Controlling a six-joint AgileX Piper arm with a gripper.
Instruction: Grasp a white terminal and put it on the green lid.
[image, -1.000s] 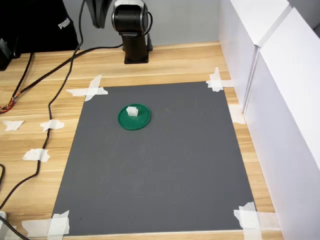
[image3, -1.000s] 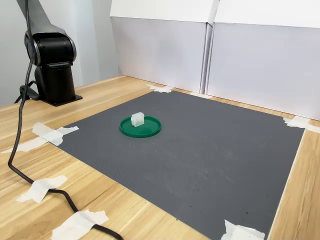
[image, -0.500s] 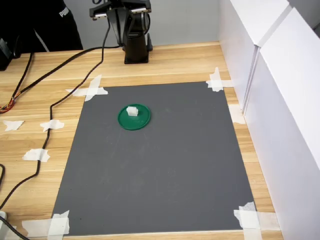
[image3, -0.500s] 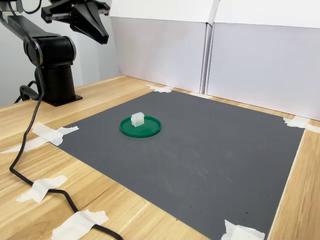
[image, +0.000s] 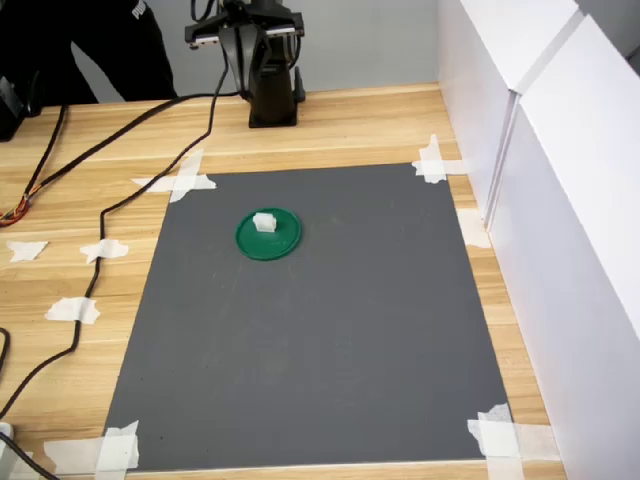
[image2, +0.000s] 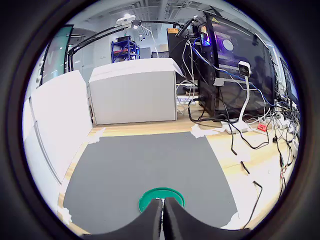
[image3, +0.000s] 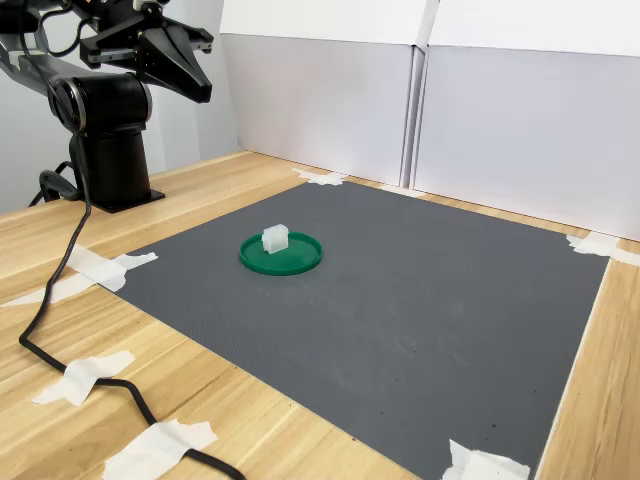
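Note:
The white terminal (image: 264, 222) (image3: 275, 238) rests on the green lid (image: 277, 244) (image3: 296, 263), toward the lid's far side in the first exterior view. The lid lies on the grey mat, in its half nearer the arm's base. My gripper (image3: 198, 88) hangs high in the air beside the arm's base, well away from the lid. In the wrist view its fingers (image2: 154, 224) are pressed together with nothing between them. They cover the near edge of the green lid (image2: 167, 195), and only a bit of the terminal shows at their tips.
The grey mat (image: 330, 330) is taped to a wooden table. White panel walls (image: 560, 180) stand along the first exterior view's right. A black cable (image: 95, 240) trails over the table at that view's left, among tape scraps. The arm's base (image: 272, 95) stands behind the mat. A person in black (image: 100, 40) stands at the back.
The gripper came into both exterior views from above and has sunk a little lower beside the base. Terminal and lid have not moved.

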